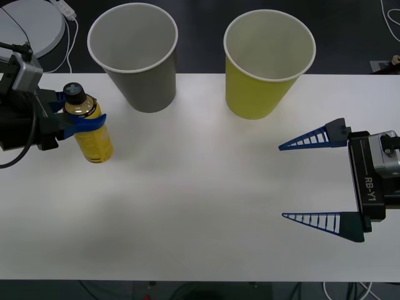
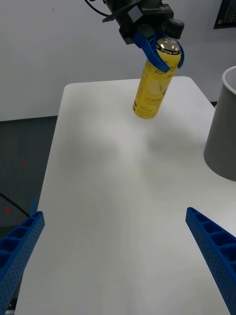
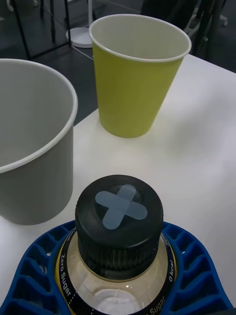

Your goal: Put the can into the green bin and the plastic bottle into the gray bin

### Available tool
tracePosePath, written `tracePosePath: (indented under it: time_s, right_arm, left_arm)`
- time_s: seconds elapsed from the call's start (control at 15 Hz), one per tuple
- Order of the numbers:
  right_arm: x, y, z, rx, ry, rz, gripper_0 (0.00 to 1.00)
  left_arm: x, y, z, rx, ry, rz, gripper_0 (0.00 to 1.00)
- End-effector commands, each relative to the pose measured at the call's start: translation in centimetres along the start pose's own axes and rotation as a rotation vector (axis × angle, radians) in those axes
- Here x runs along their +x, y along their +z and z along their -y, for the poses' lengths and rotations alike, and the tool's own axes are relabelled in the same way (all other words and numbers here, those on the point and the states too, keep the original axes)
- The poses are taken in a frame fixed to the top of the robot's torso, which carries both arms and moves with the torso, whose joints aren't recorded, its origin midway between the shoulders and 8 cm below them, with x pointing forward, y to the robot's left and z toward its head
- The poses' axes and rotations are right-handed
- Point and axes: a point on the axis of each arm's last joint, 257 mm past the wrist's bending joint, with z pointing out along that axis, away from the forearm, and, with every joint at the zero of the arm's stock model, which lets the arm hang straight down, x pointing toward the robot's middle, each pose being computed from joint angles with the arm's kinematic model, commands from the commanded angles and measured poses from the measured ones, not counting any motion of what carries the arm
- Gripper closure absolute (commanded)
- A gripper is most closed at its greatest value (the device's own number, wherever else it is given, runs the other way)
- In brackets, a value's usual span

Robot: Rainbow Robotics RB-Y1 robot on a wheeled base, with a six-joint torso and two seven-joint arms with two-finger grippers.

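White tabletop [image 1: 200, 206] with dark floor past the far edge, that's my workspace right now. Going left to right: my left gripper [image 1: 80, 117] is at the far-left side of the table, fingers pinched around the shoulder of the plastic bottle [image 1: 94, 134], just under the dark cap. From the right wrist cam the bottle looks tilted; I honestly can't tell if its base is touching the table.

Next over, at the far edge, is the gray bin [image 1: 134, 56], standing upright just right of the bottle and near it. Right of that is the green bin [image 1: 267, 62], also upright. What I can see of both insides looks whitish and bare, though I can't see all the way to the bottoms.

Over on the right, my right gripper [image 1: 312, 181] sits high over the right-middle part of the table, fingers spread wide, nothing between them.

Progress-wise: I'd say the bottle is grabbed but not binned, so lifting it over the gray bin's rim and dropping it is what's left there. I don't see a can on the table, so maybe that half's done.
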Motion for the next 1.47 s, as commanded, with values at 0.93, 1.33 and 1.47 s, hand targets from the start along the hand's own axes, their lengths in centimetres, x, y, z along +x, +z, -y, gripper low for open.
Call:
tracePosePath:
  time_s: [0.93, 1.33, 1.47]
  right_arm:
    - [0.0, 0.0, 0.0, 0.000, 0.000, 0.000, 0.00]
    - [0.0, 0.0, 0.0, 0.000, 0.000, 0.000, 0.00]
    - [0.0, 0.0, 0.0, 0.000, 0.000, 0.000, 0.00]
  left_arm:
    - [0.3, -5.5, -4.2, -0.081, -0.052, -0.173, 1.00]
    - [-0.8, -9.9, -6.4, -0.051, -0.040, -0.308, 1.00]
    - [-1.5, -11.2, -7.2, -0.043, -0.032, -0.353, 1.00]
